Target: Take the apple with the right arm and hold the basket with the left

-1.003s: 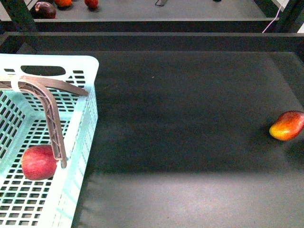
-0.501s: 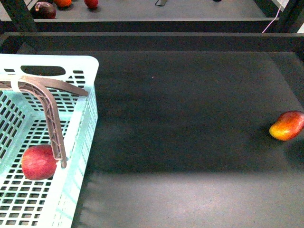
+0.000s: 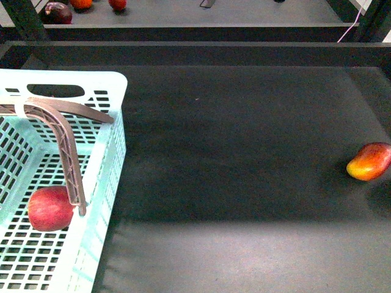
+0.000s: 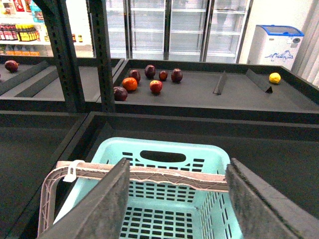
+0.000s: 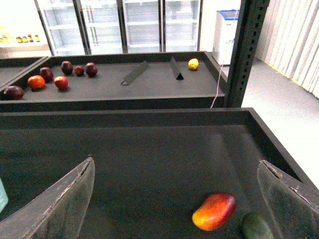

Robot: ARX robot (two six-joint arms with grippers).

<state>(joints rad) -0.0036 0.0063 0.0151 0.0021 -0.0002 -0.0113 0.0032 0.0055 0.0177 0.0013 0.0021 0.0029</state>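
Observation:
The basket (image 3: 91, 78), a pale turquoise slotted crate, stands at the left of the dark table. The deep-red apple (image 3: 49, 209) lies on the basket floor by its right wall. The brownish-grey ribbed handle (image 3: 66, 152) curves down over the basket, its tip beside the apple. In the left wrist view no gripper fingers show above the basket (image 4: 164, 147), and the apple is hidden. My right gripper (image 5: 177, 209) is open and empty over the table, far from the apple, and is out of the front view.
A red-and-yellow mango (image 3: 369, 161) lies near the table's right edge, beside a dark green fruit (image 5: 256, 226) in the right wrist view. A raised rail (image 3: 195, 52) borders the table's far side. Beyond it a shelf holds several fruits (image 4: 149, 82).

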